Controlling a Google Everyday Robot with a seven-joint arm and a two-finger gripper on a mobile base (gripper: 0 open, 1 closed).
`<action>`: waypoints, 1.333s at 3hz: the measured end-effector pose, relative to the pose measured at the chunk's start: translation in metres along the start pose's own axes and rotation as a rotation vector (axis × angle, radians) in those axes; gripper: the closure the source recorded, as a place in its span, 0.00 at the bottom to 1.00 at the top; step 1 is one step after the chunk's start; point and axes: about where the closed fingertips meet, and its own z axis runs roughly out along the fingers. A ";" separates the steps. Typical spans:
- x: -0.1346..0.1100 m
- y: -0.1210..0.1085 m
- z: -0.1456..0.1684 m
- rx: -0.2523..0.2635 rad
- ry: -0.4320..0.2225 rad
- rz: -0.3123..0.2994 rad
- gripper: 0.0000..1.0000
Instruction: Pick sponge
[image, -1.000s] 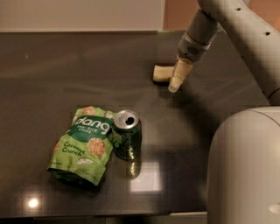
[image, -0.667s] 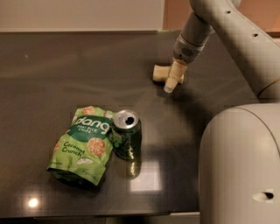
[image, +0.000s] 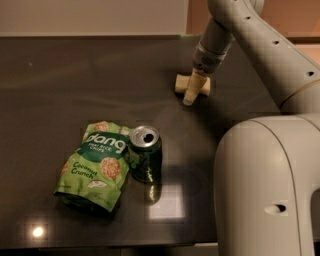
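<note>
The sponge (image: 180, 83) is a small pale yellow block lying on the dark table at the back right. My gripper (image: 190, 95) comes down from the upper right and stands right at the sponge, covering its middle, with its tip low at the sponge's front edge. The sponge's left end and its right end (image: 205, 87) show on either side of the gripper. The sponge rests on the table.
A green soda can (image: 145, 153) stands upright at the centre front, touching a green Dang chips bag (image: 95, 165) lying to its left. The dark table (image: 90, 80) has its far edge at the wall. My arm and base (image: 265, 190) fill the right side.
My gripper has moved left from the sponge's right end to over its middle. The sponge, can and bag have not moved.
</note>
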 end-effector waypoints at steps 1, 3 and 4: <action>-0.002 -0.001 0.000 -0.002 -0.004 -0.005 0.42; -0.014 0.017 -0.031 0.005 -0.031 -0.108 0.87; -0.026 0.042 -0.061 0.003 -0.042 -0.229 1.00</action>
